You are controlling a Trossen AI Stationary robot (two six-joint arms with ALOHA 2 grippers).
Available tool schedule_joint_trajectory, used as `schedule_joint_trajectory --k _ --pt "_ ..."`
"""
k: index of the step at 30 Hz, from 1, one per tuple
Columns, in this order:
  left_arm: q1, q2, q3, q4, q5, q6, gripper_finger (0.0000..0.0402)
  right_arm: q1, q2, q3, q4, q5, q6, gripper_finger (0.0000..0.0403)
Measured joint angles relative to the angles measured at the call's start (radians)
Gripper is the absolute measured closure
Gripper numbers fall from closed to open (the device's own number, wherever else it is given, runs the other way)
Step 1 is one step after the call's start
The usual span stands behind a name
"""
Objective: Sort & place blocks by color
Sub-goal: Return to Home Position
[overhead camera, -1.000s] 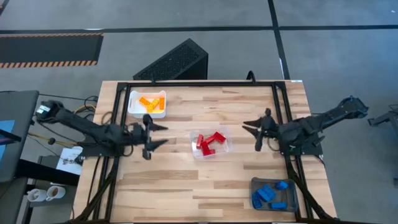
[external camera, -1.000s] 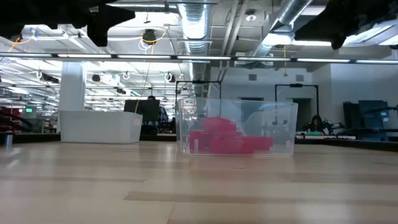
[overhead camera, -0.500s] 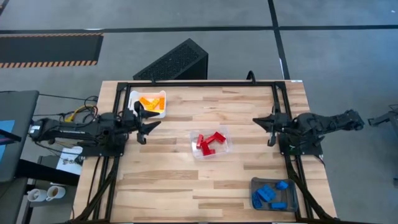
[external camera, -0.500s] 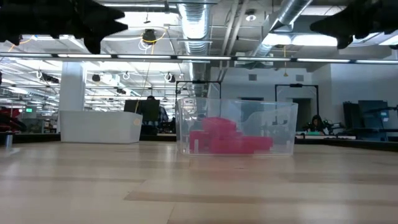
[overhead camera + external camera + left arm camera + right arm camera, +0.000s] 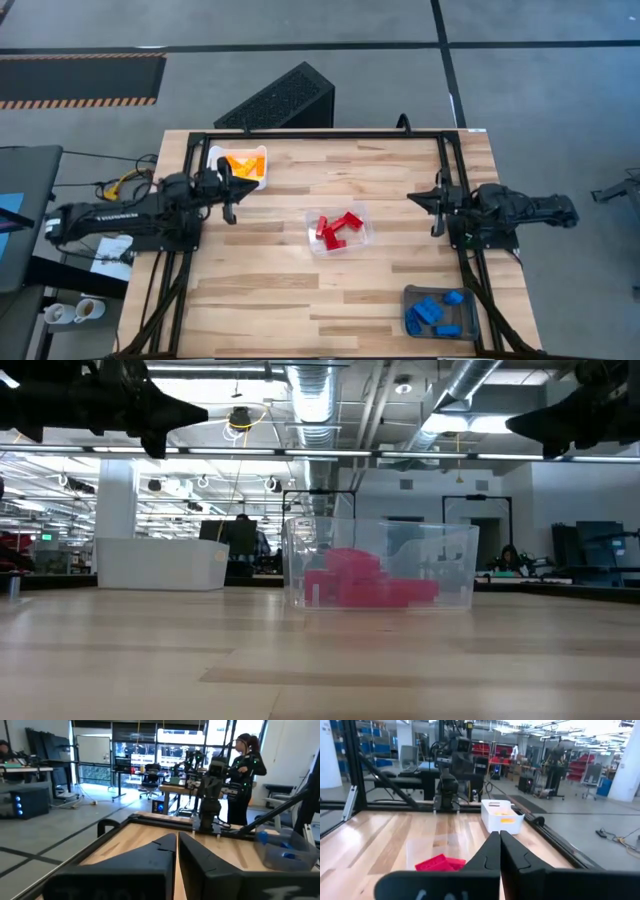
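Observation:
The blocks lie sorted in three containers. Orange blocks (image 5: 243, 163) are in a white tray (image 5: 214, 176) at the far left. Red blocks (image 5: 335, 231) fill a clear tray (image 5: 362, 217) at mid-table, and blue blocks (image 5: 432, 310) sit in a grey tray (image 5: 412, 294) at the near right. My left gripper (image 5: 228, 192) hangs shut and level by the table's left edge, just beside the white tray. My right gripper (image 5: 436, 205) hangs shut and level at the right edge. Both are empty, as the wrist views show: left gripper (image 5: 177, 836), right gripper (image 5: 495, 834).
A black frame rail (image 5: 320, 134) runs along the table's far side and down both flanks. In the left wrist view a person (image 5: 245, 775) stands beyond the table. The low view shows the clear tray (image 5: 375, 565) and white tray (image 5: 160, 563) on the wood.
My left gripper has drawn back toward the table's left edge and a little toward the far edge, and its fingers have shut from wide open. My right gripper has drawn back toward the right edge, and its slightly parted fingers have shut. No block has moved.

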Motion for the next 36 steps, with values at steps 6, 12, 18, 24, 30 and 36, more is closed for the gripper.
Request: schedule_joint_trajectory --k 6,12,18,24,30,36 --pt "0.081 -0.001 -0.013 -0.007 0.079 0.0 0.0397 -0.033 -0.007 0.003 0.003 -0.049 -0.028 0.0399" --pt "0.172 0.0 -0.18 0.222 0.145 -0.105 0.04 -0.061 -0.007 0.002 -0.015 -0.052 -0.033 0.0393" --pt "0.194 -0.002 -0.177 0.181 0.191 -0.145 0.0401 -0.079 -0.006 0.002 -0.015 -0.05 -0.033 0.0397" --pt "0.194 -0.136 -0.14 0.052 0.259 -0.13 0.0401 -0.09 -0.006 0.002 -0.015 -0.05 -0.002 0.0397" --pt "0.194 -0.435 -0.14 -0.235 0.161 -0.083 0.0401 -0.088 -0.006 0.002 -0.017 -0.05 0.01 0.0398" --pt "0.183 -0.445 -0.179 -0.217 0.186 -0.121 0.0401 -0.095 -0.006 0.002 -0.064 -0.008 0.037 0.0388"
